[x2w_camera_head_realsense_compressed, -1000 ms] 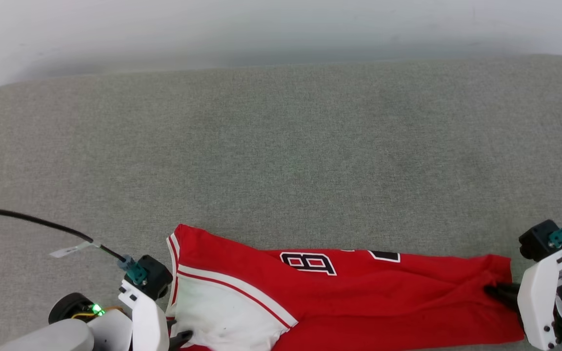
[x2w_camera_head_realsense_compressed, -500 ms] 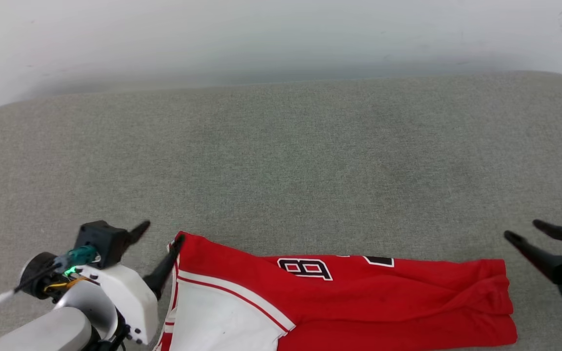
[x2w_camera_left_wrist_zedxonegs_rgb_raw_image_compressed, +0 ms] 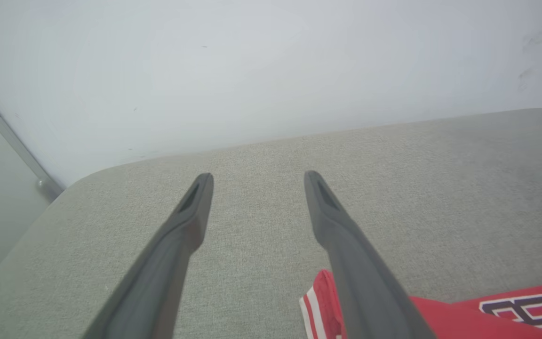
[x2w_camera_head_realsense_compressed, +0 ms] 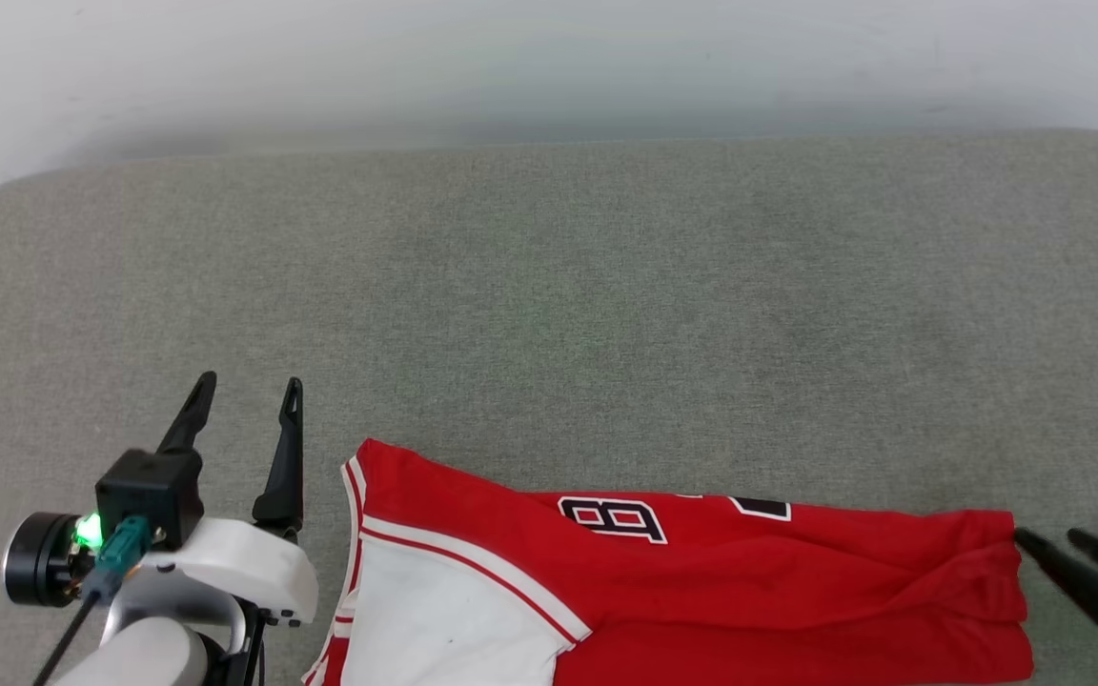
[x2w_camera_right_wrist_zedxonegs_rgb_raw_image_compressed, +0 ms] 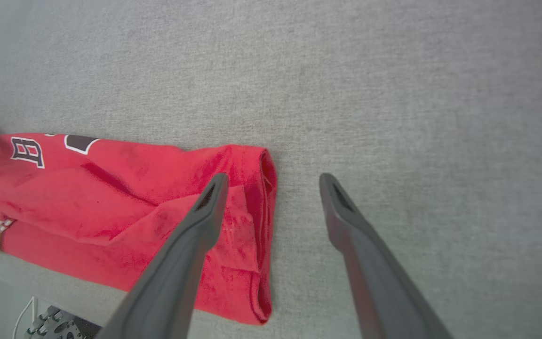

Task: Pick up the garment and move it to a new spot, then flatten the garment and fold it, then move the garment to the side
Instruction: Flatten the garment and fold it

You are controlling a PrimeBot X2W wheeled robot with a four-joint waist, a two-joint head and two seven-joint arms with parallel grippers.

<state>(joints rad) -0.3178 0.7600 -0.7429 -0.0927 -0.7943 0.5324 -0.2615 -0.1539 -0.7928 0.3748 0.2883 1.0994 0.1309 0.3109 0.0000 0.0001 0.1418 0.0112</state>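
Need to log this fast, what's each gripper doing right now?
Left gripper: open, holding nothing.
Right gripper: open, holding nothing, beside the garment.

Garment (x2w_camera_head_realsense_compressed: pixel 749 591): lower part cut off by head view's btm edge; print (x2w_camera_head_realsense_compressed: pixel 613 517) only partly legible, rest out of sight. Right gripper (x2w_camera_head_realsense_compressed: pixel 1047 536) cut off at rt edge.

Grey fabric surface (x2w_camera_head_realsense_compressed: pixel 549 286); folded red garment (x2w_camera_head_realsense_compressed: pixel 749 581) lying near front edge.
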